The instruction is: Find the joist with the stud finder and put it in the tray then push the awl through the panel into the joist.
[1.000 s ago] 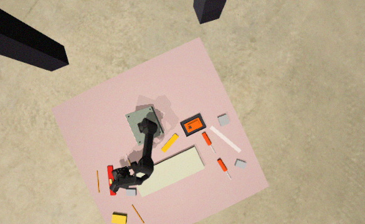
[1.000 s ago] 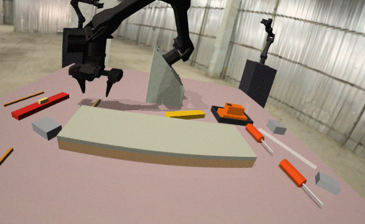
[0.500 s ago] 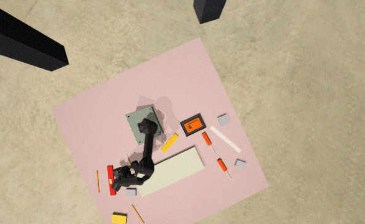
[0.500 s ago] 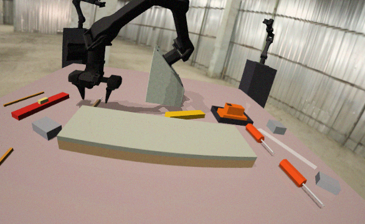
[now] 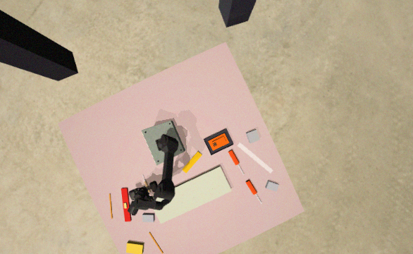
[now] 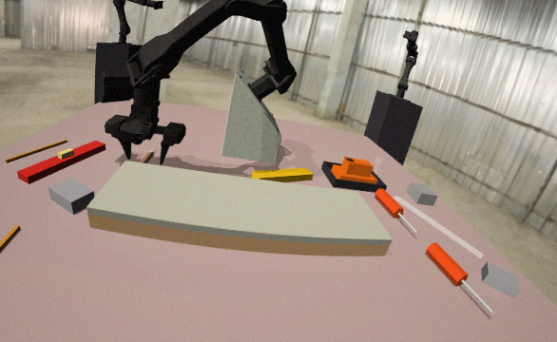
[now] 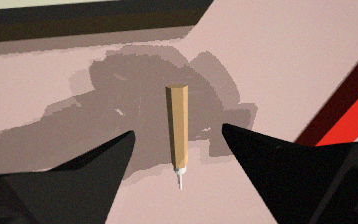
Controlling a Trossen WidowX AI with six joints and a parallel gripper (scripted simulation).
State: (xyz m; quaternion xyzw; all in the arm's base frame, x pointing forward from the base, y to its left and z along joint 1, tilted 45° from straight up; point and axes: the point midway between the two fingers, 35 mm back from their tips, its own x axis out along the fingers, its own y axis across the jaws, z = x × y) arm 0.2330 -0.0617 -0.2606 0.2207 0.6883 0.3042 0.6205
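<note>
The awl (image 5: 146, 183) (image 6: 148, 157) (image 7: 178, 125), with a wooden handle and a thin metal tip, lies on the pink mat behind the panel's left end. My gripper (image 6: 145, 161) (image 7: 179, 131) is open above it, with one finger on each side of the handle and touching neither side. The orange stud finder (image 5: 219, 141) (image 6: 357, 169) sits in the dark tray (image 5: 208, 146) (image 6: 331, 179). The pale floor panel (image 5: 199, 194) (image 6: 240, 204) (image 7: 30, 3) lies flat; no hole can be made out on its visible top. The joist is hidden.
A red level (image 5: 123, 196) (image 6: 41, 167) (image 7: 356, 120) lies left of the gripper. A grey block (image 5: 148, 218) (image 6: 70, 191) sits by the panel's left end. A yellow bar (image 5: 192, 162) (image 6: 283, 175) lies behind the panel. Two orange screwdrivers (image 5: 233, 157) (image 6: 446, 264) lie to the right.
</note>
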